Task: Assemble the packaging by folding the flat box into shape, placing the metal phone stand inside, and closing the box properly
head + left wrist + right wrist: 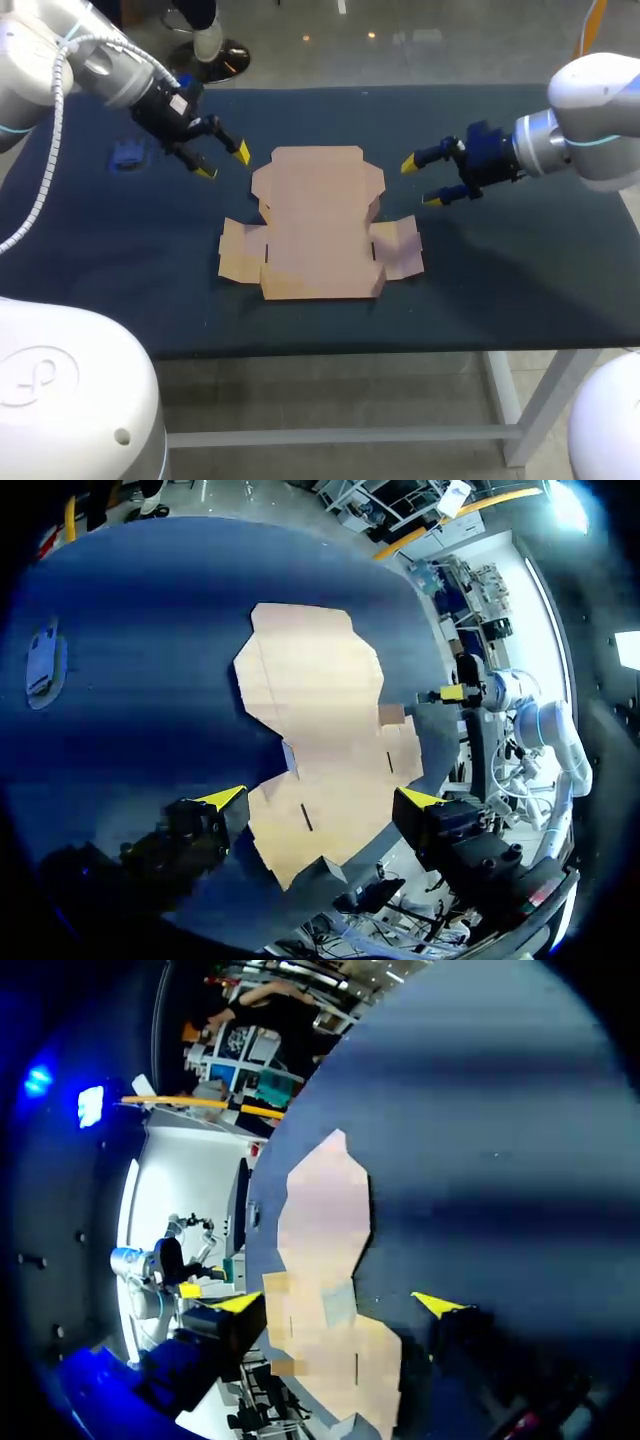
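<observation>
Between left and right open jaws, flat box, touching neither

— Any lettering to read?
— None legible. Just a raised looped emblem on the white arm base, left of the flat box and on its near side; a symbol only, no letters or numbers.
— Anything on the box itself?
— Plain brown card, with only creases and slots showing.
— And the small blue thing lying to the left of the box?
— Pale patch on its top, too small to make out.
</observation>
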Controlling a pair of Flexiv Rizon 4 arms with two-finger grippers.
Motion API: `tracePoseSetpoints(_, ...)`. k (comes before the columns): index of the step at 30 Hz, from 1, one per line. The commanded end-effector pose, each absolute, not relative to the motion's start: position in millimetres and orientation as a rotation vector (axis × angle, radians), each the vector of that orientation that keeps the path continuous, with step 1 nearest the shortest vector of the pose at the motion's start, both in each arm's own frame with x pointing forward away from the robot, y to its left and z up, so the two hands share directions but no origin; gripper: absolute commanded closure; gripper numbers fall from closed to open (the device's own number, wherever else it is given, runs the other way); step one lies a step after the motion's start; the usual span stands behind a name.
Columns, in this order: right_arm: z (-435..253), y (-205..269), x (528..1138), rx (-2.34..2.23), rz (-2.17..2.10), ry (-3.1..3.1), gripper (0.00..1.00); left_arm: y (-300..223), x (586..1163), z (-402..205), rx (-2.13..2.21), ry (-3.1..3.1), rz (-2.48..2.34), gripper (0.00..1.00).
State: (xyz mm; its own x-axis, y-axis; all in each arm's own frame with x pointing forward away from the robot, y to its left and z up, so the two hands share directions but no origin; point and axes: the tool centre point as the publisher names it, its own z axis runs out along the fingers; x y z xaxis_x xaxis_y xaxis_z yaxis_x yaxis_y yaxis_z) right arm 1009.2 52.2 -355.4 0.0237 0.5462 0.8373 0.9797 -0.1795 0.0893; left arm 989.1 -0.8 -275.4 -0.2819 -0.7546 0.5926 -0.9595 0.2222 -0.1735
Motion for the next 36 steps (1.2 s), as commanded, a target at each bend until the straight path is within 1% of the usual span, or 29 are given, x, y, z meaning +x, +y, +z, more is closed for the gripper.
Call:
tracePoseSetpoints(1, -355.7, 50.9, 1010.4, -1.726, -1.07, -1.537, 0.0, 1.2, 996.1, -275.3, 1.575, -2.121, 0.718, 0.0)
tracePoseSetpoints(7, -368.7, 58.2, 1028.2, -1.625, -1.045, -1.528, 0.0, 2.1, 1002.9, -275.6, 1.563, -2.126, 0.716, 0.0)
tracePoseSetpoints(19, -382.4, 78.1, 1049.8, -1.629, -1.034, -1.543, 0.0, 4.6, 1008.8, -275.6, 1.581, -2.116, 0.718, 0.0)
tracePoseSetpoints(21, -383.9, 80.1, 1052.8, -1.627, -1.034, -1.54, 0.04, 4.8, 1009.0, -275.6, 1.58, -2.117, 0.719, 0.0)
tracePoseSetpoints(22, -384.5, 80.8, 1053.9, -1.627, -1.033, -1.54, 0.08, 5.2, 1009.0, -275.4, 1.581, -2.117, 0.719, 0.0)
tracePoseSetpoints(23, -385.2, 81.4, 1055.2, -1.628, -1.033, -1.539, 0.2, 5.4, 1008.6, -275.3, 1.581, -2.117, 0.719, 0.0)
tracePoseSetpoints(24, -385.8, 81.9, 1056.3, -1.628, -1.032, -1.538, 0.26, 5.4, 1008.1, -275.3, 1.583, -2.118, 0.72, 0.0)
tracePoseSetpoints(27, -387.4, 84.5, 1059.1, -1.63, -1.028, -1.534, 0.36, 7.0, 1007.4, -275.5, 1.588, -2.117, 0.719, 0.0)
tracePoseSetpoints(28, -387.7, 85.5, 1059.9, -1.631, -1.026, -1.534, 0.41, 7.8, 1007.6, -275.6, 1.59, -2.115, 0.72, 0.0)
tracePoseSetpoints(29, -388.1, 86.6, 1060.7, -1.634, -1.02, -1.535, 0.48, 8.6, 1007.7, -275.8, 1.591, -2.114, 0.72, 0.0)
tracePoseSetpoints(30, -388.6, 87.7, 1061.6, -1.635, -1.017, -1.535, 0.51, 9.4, 1007.8, -276.1, 1.593, -2.112, 0.72, 0.0)
tracePoseSetpoints(36, -393.0, 89.2, 1065.1, -1.657, -0.991, -1.537, 0.5, 11.7, 1007.4, -277.3, 1.598, -2.106, 0.72, 0.0)
